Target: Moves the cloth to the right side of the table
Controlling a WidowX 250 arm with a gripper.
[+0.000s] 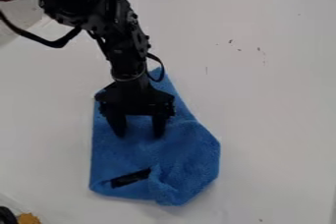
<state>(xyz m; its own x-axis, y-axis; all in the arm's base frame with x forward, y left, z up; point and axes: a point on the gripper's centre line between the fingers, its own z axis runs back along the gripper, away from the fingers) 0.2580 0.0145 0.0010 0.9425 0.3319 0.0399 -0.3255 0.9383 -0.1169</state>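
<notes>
The black gripper (139, 132) hangs over the upper middle of the blue cloth (187, 152), its two fingers apart and pointing down toward the fabric. Whether the fingertips touch the cloth I cannot tell. The cloth lies on the white table, left of the middle of the view, with its lower right part bunched and folded. A small black strip (130, 178) shows on its lower part, beside the fold. The gripper's body covers some of the cloth's upper part.
The white table (275, 80) extends on both sides of the cloth, with a few small dark marks at the upper right. At the bottom left corner are a black object (8, 216) and an orange-yellow one (28, 218). A dark area borders the table's top right edge.
</notes>
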